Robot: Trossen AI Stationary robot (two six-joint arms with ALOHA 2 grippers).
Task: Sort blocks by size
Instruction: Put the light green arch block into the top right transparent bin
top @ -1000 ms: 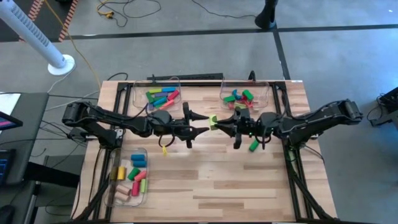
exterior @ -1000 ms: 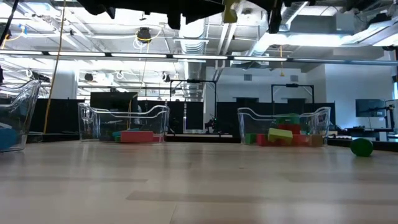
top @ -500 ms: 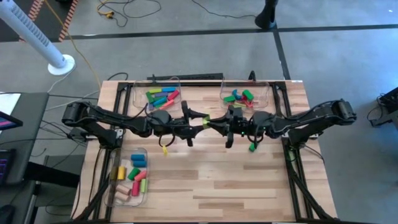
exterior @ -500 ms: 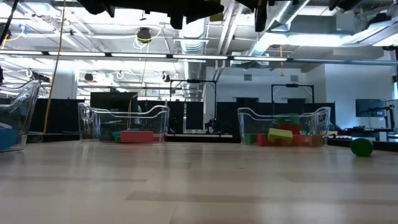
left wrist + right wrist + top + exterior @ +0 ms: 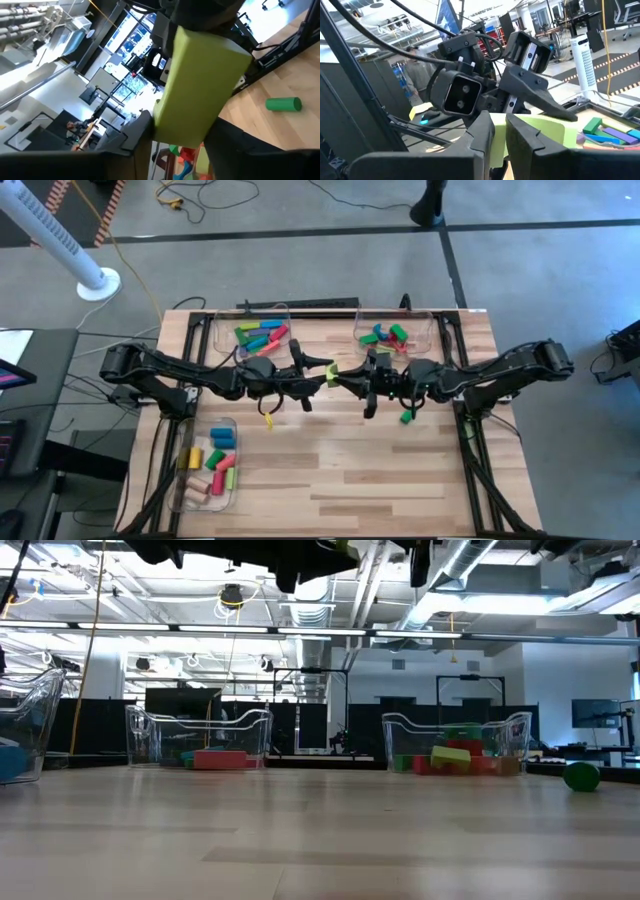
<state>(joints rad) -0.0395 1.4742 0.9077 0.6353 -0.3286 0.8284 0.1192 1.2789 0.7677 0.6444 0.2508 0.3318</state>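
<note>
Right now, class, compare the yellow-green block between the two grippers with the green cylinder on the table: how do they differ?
The yellow-green block is flat-faced and boxy; the green cylinder is round. The block is held up in the air between the right gripper and left gripper; the cylinder lies loose on the table. The block looks paler. Neither is in a bin.

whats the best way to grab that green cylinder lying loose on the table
The green cylinder lies on its side on the table, right of centre, with nothing touching it. Probably best from straight above, jaws across the round middle of its length, so the curved sides centre it between them.
</note>
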